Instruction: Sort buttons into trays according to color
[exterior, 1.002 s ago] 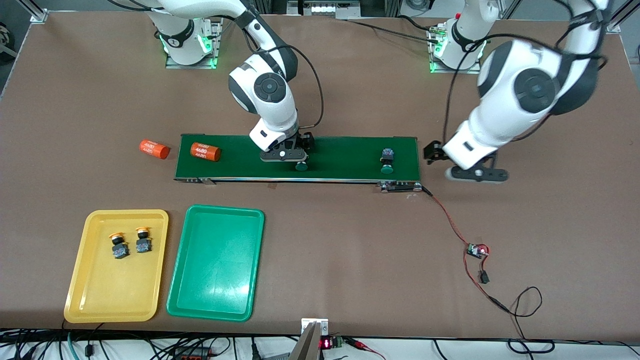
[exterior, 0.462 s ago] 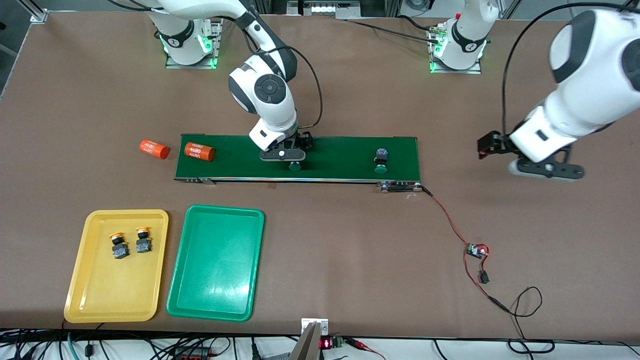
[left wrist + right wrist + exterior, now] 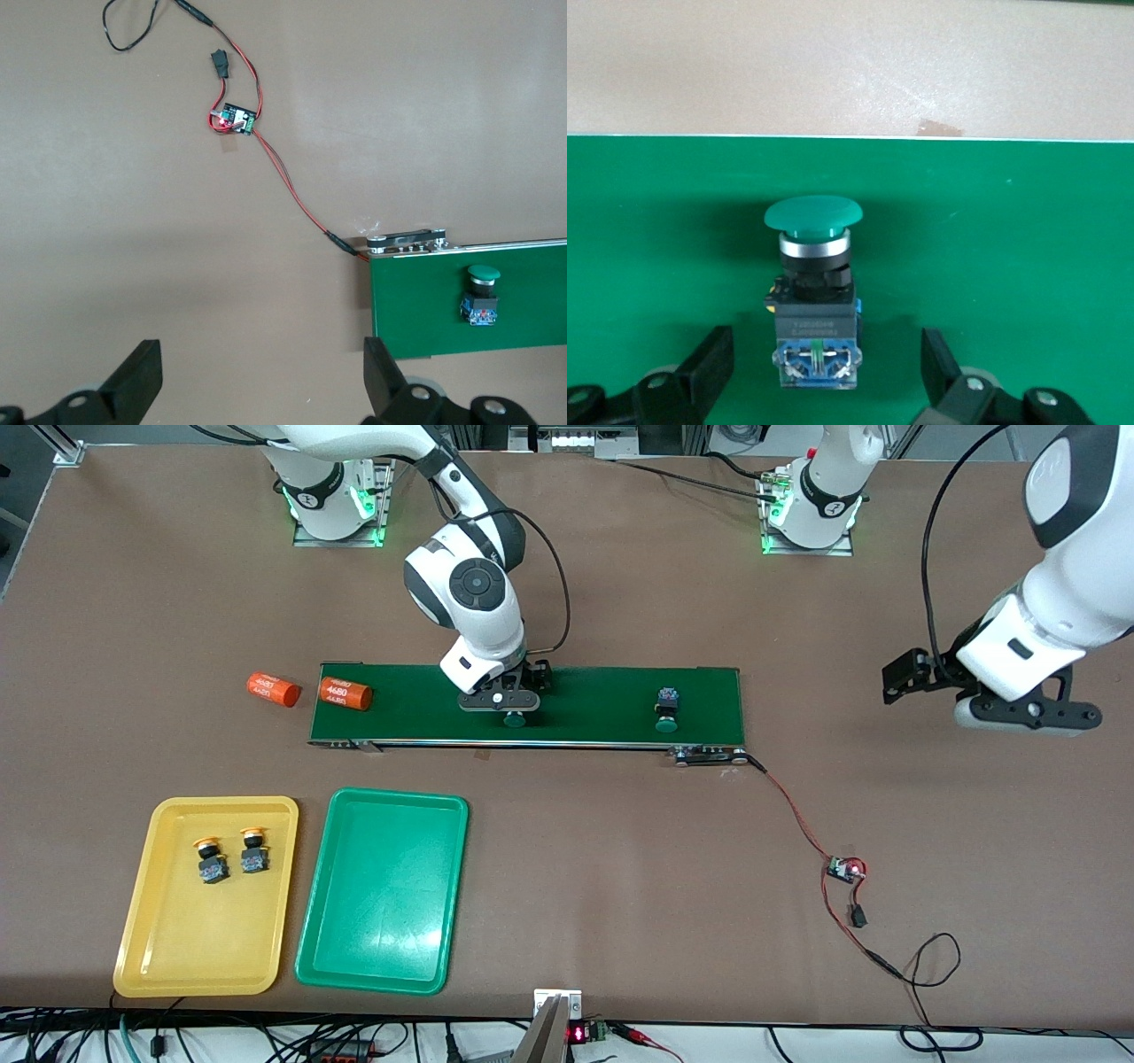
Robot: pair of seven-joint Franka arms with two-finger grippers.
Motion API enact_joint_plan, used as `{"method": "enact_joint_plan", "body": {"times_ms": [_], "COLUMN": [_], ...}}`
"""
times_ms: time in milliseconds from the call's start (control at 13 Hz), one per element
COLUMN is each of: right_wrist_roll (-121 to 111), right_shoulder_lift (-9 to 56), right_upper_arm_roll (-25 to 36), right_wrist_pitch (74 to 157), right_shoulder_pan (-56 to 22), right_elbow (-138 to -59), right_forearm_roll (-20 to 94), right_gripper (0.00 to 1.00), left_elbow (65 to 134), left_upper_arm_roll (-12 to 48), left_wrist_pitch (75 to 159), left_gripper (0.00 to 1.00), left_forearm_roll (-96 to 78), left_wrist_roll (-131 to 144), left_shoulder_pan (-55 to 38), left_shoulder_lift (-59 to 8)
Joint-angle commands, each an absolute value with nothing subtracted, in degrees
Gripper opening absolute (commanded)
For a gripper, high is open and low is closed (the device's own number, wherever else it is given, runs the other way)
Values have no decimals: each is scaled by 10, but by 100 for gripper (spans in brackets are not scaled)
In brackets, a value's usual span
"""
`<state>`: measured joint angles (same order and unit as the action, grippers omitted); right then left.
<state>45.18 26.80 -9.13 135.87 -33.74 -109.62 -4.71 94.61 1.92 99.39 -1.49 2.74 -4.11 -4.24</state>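
Right gripper low over a green-capped button on the conveyor belt.
Its fingers stand wide apart around the button, not touching. Left gripper hangs wide open over bare table. Second green button lies on belt; two yellow-capped buttons in yellow tray.

Four push-button switches: two yellow-capped and two green-capped. Two trays, one yellow tray and one green tray. Two orange cylinders, both seemingly printed "4680". One conveyor belt.
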Motion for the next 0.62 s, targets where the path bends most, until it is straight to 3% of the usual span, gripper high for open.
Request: {"method": "enact_joint_plan", "body": {"times_ms": [0, 308, 539], "right_wrist_roll": [461, 461, 449], "right_shoulder_lift": [274, 275, 259], "right_upper_arm_roll": [-97, -97, -94], "right_wrist_pitch": [1369, 1368, 1356], "right_shoulder_pan": [-330, -324, -305], "right_elbow": [-1103, -1100, -1086], "right_forearm_roll": [-56, -56, -55], "right_gripper": [64, 18, 13], "left_elbow": [962, 1006, 1018], "left_upper_arm_roll": [3, 4, 7], "left_wrist_pitch": [991, 964, 955], "left_gripper": [100, 100, 100], "left_forearm_roll": [13, 32, 31], "left_wrist_roll": [16, 7, -27], "left_shoulder_pan": [-59, -57, -38], "left_shoulder_lift": [-9, 51, 63]}}
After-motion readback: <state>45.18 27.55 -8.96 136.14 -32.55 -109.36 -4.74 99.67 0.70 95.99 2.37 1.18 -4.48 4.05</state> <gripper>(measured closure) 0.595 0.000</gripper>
